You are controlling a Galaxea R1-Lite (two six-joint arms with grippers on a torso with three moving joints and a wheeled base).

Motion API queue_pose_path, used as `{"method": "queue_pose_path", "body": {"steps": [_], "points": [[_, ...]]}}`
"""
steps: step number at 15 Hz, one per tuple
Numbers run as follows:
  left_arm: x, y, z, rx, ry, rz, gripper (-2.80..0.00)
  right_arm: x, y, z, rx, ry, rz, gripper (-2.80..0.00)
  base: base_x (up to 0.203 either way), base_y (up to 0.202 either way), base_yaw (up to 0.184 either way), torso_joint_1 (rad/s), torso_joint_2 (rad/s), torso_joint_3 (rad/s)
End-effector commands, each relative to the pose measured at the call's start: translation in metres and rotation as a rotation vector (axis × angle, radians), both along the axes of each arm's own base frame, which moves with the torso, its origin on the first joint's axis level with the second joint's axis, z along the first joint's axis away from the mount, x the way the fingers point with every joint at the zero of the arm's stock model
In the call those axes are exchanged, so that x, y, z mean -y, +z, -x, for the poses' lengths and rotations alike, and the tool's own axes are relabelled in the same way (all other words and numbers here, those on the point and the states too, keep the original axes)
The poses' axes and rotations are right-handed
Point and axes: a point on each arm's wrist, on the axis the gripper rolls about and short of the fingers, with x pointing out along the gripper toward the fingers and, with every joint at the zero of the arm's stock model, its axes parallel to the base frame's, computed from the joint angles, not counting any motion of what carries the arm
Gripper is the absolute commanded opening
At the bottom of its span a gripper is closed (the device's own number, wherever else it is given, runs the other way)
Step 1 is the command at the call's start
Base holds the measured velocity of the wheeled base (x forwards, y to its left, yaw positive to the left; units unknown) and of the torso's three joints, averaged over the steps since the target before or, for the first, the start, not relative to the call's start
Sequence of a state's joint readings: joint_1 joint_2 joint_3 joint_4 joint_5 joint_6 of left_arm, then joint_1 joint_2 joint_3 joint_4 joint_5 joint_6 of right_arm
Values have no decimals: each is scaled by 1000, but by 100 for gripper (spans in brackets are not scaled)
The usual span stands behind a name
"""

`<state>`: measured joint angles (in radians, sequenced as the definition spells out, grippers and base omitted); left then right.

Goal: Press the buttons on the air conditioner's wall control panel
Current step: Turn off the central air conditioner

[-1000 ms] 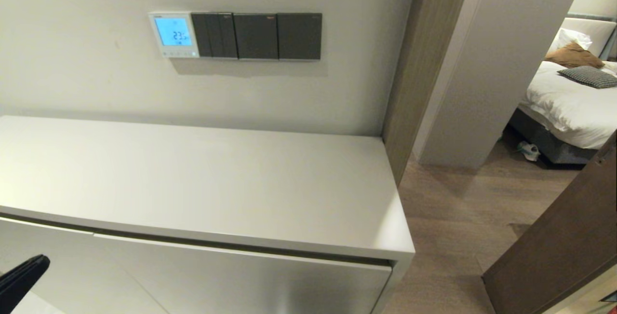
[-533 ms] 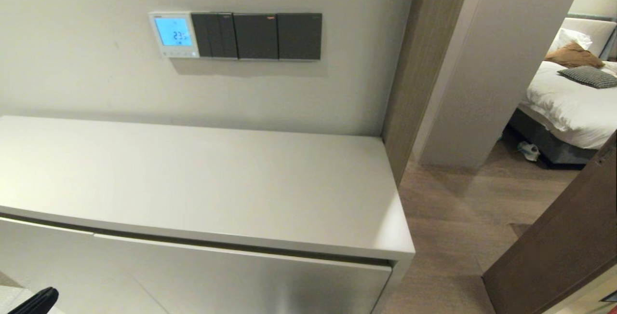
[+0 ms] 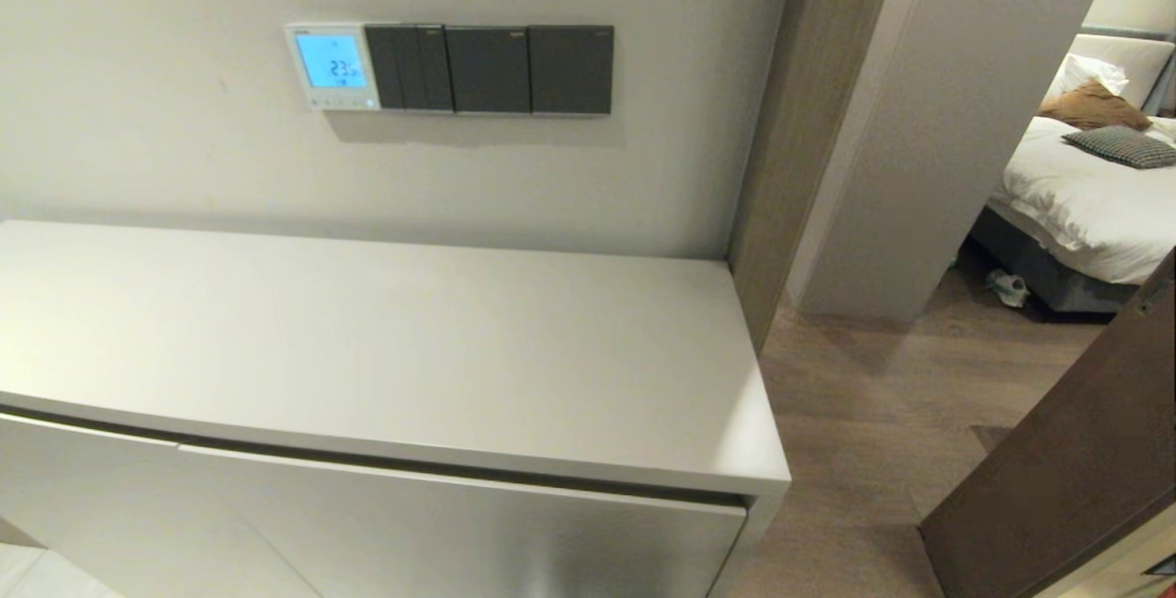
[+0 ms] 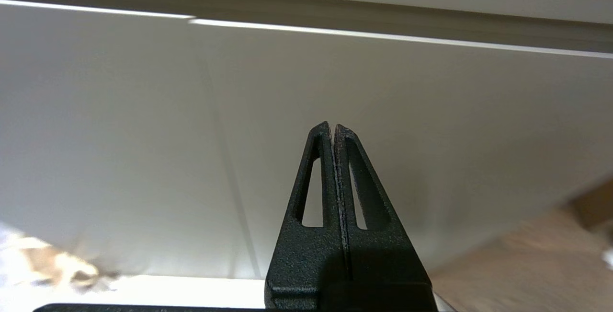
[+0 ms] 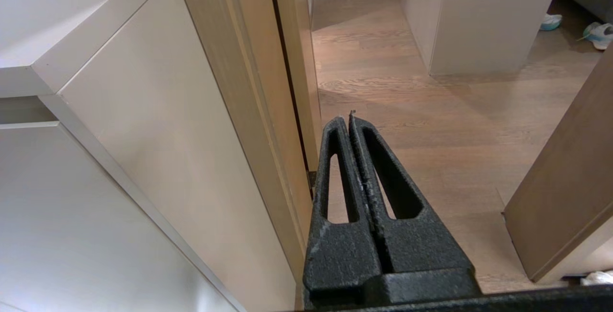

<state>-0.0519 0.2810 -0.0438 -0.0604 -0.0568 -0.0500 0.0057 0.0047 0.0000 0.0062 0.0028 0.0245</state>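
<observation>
Starting nearest the robot, both arms sit low and out of the head view: the left gripper point(image 4: 333, 126) has its fingers pressed together, holding nothing, and points at the cabinet front point(image 4: 431, 134) below the overhang of the top; the right gripper point(image 5: 346, 119) is likewise pressed together and empty, aimed past the cabinet's end panel point(image 5: 158, 125) toward the wooden floor point(image 5: 407, 86). Neither wrist view shows the target. Farther off, in the head view, the bare cabinet top point(image 3: 386, 350) lies between robot and wall. Farthest, the control panel point(image 3: 332, 66) is mounted on the wall at about 11 o'clock, display lit and reading 23, its button row along the lower edge, touching a bank of dark switches point(image 3: 489, 69) at its 3 o'clock side. Judged risks: the left gripper, rising from under the overhang, could strike the cabinet's front edge; the small button row leaves little margin, so a tip drifting toward 3 o'clock would trip a dark switch instead; too firm a push could skid off the panel face. The panel stands well apart from both sets of fingers, high and beyond the cabinet
</observation>
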Motion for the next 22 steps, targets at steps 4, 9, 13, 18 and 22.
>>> {"method": "queue_pose_path", "body": {"steps": [4, 9, 13, 18, 22], "points": [[0, -11, 10, 47, 41, -20, -280, 0, 0, 0, -3, 1, 0, -280, 0, 0, 0, 0, 0, 0], [-1, -15, 17, 76, 73, -29, -280, 0, 0, 0, -3, 1, 0, -280, 0, 0, 0, 0, 0, 0], [-1, -17, 22, 134, 80, -93, -280, 0, 0, 0, -3, 1, 0, -280, 0, 0, 0, 0, 0, 0], [-1, -23, 25, 137, 85, -130, -280, 0, 0, 0, -3, 1, 0, -280, 0, 0, 0, 0, 0, 0], [-1, -23, 24, 139, 69, -183, -280, 0, 0, 0, -3, 1, 0, -280, 0, 0, 0, 0, 0, 0]]}}
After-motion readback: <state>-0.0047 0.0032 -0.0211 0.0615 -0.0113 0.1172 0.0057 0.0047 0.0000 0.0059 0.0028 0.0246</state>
